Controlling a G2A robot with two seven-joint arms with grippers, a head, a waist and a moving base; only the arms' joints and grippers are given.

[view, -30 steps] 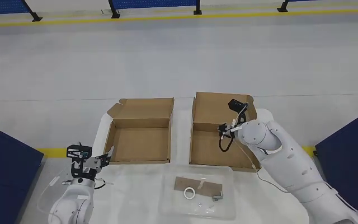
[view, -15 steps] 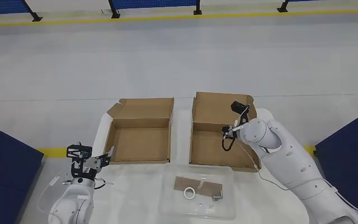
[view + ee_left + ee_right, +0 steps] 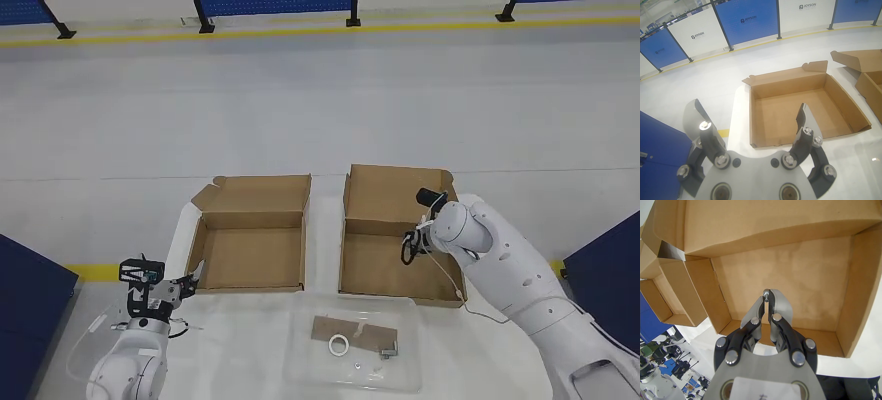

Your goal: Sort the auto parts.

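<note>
The right gripper (image 3: 766, 298) is seen with its fingers pinched together on a small silver part (image 3: 766, 294), which is held at the very tips. Gripper and part are poised above the brown floor of the right cardboard box (image 3: 806, 272), near the middle of it; in the top view the right gripper (image 3: 408, 245) is placed over the box's right half (image 3: 372, 270).

The left cardboard box (image 3: 250, 258) is set just beside it, lid flap folded back, and the two are separated by a narrow strip of white table (image 3: 240, 335).

At the near left corner of that box the left gripper (image 3: 186, 283) is held above the table, its fingers spread wide apart with nothing between them (image 3: 749, 106); only the left part of the left cardboard box (image 3: 783, 115) is seen between them in the wrist view.

In front of the boxes a clear plastic tray (image 3: 300, 372) is laid, in which a white ring (image 3: 339, 346), a small metal piece (image 3: 388, 349) and a cardboard insert (image 3: 350, 328) are seen.
</note>
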